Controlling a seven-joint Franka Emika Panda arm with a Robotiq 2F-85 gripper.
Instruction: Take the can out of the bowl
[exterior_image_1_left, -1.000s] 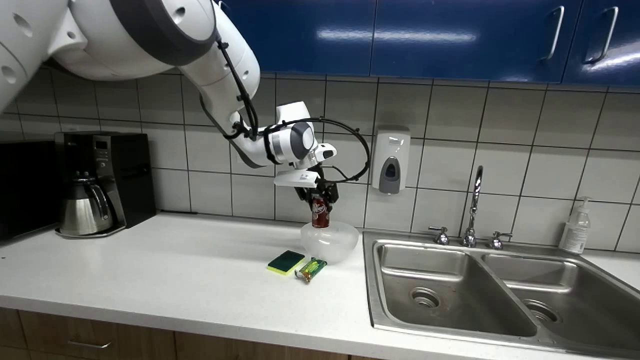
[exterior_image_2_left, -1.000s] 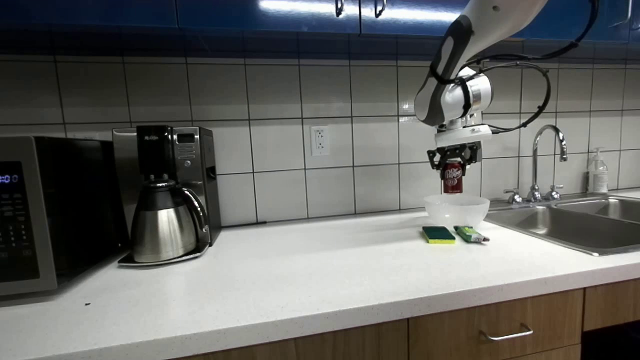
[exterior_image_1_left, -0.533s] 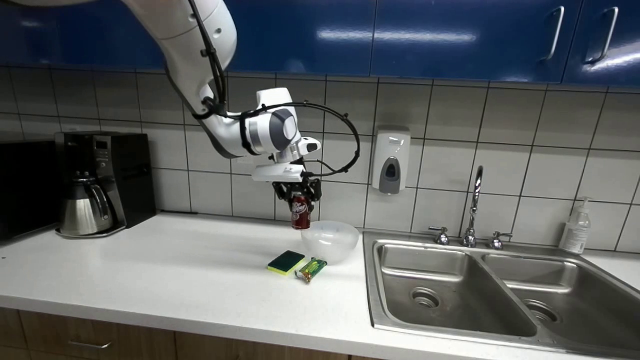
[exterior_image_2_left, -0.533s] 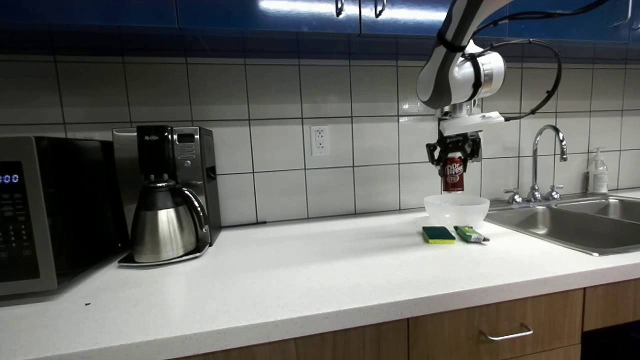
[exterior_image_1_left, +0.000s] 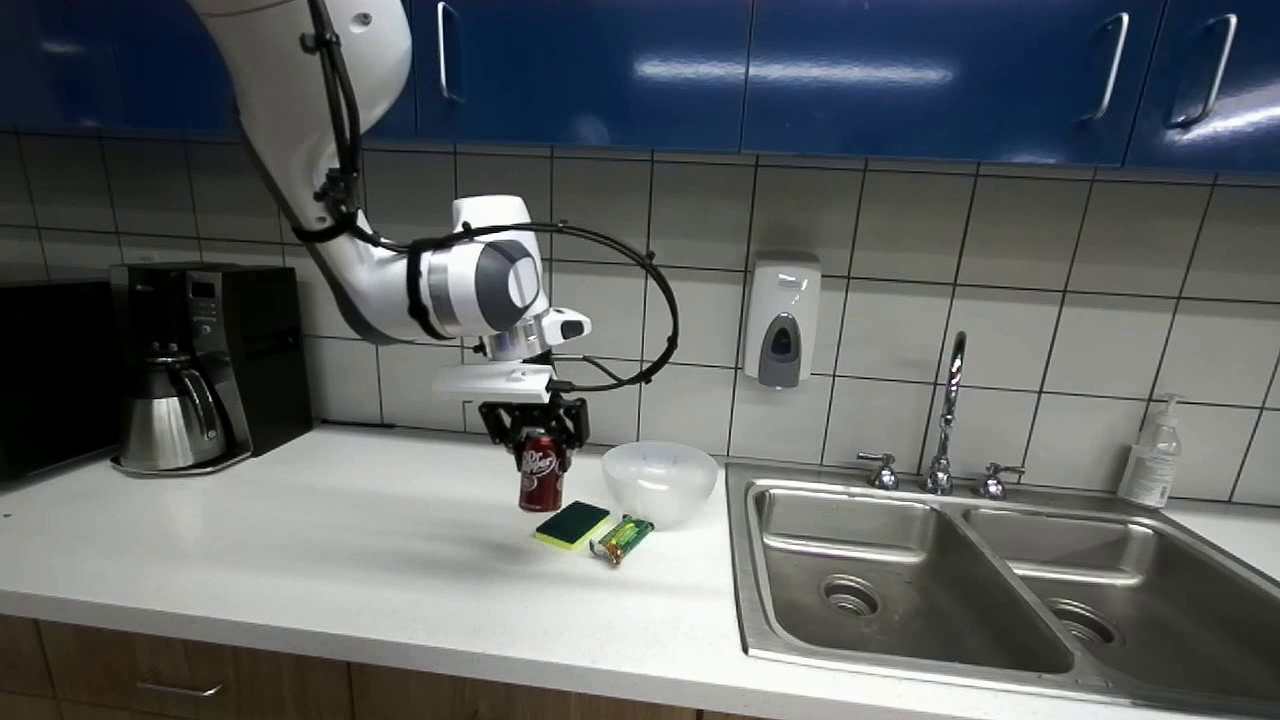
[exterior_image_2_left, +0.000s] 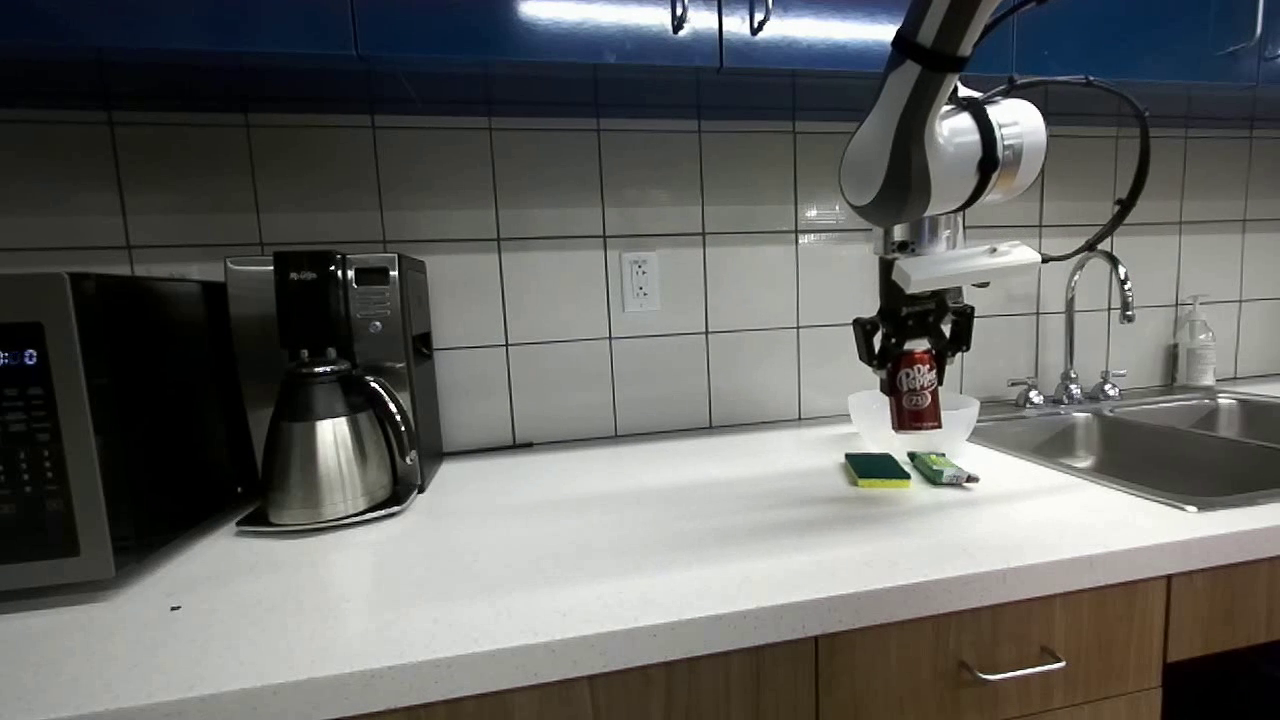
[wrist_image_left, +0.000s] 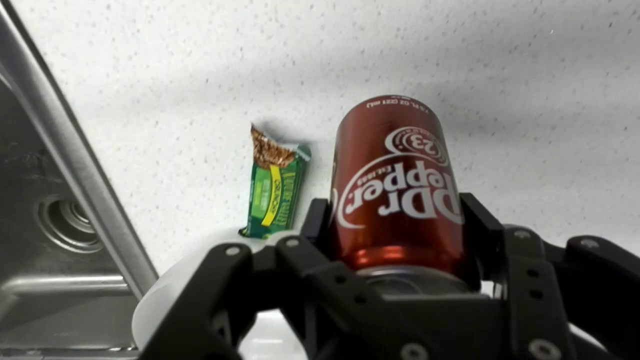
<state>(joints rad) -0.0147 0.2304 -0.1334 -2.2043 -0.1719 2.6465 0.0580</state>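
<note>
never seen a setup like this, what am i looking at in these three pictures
The big white machine is a robot arm, ending in a black two-fingered gripper. Two pictures come from cameras standing outside the robot, looking at the counter from different places. The close-up is the wrist view: its camera rides on the arm itself and looks past the gripper.

The gripper is closed around a red can marked Dr Pepper, holding it in the air, outside the whitish bowl.

Near the bowl on the counter lie a green-and-yellow sponge and a green snack packet. A steel sink is set into the counter beside the bowl, and a coffee maker stands farther along.
</note>
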